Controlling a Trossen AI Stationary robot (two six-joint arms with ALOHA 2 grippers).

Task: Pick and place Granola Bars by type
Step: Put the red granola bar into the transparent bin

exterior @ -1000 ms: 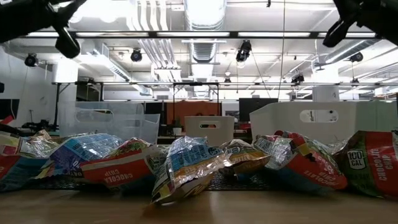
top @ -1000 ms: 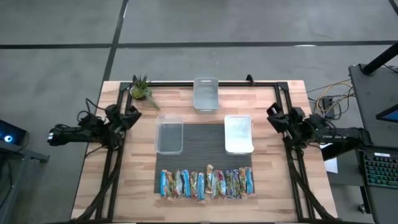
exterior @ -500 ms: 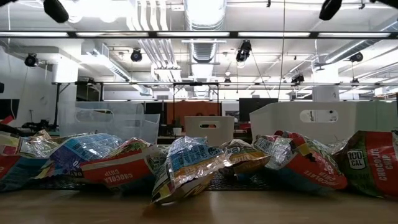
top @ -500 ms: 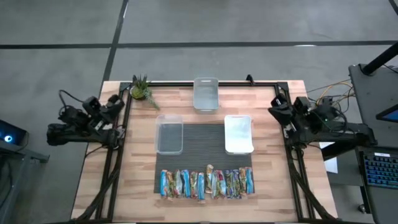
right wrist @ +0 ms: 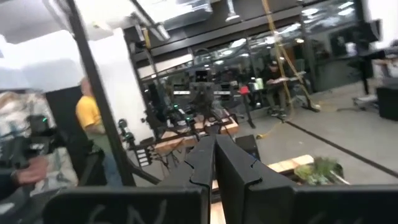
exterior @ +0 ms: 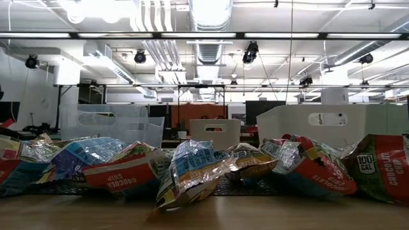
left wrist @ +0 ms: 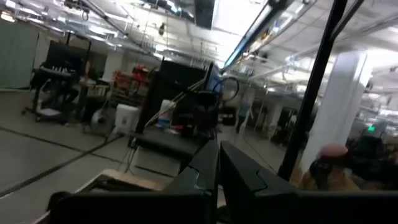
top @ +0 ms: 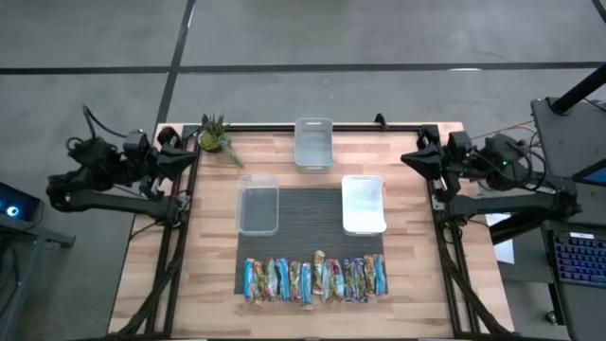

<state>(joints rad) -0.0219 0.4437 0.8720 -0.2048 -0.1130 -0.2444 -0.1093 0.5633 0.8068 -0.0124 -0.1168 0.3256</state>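
Nearest you, the granola bars (top: 315,279) lie side by side in one row along the front edge of the dark ribbed mat (top: 312,204) on the wooden surface (top: 142,275), their crinkled blue, red and green wrappers touching. Behind them on the mat sit a clear bin (top: 258,204) to the left and a white bin (top: 363,204) to the right, with a third clear bin (top: 313,143) farther back beside a small potted plant (top: 216,135). Your left claw (top: 183,152) hangs clenched and empty over the surface's far left corner, and your right claw (top: 414,157) is clenched and empty over the far right edge, both well apart from the bars.
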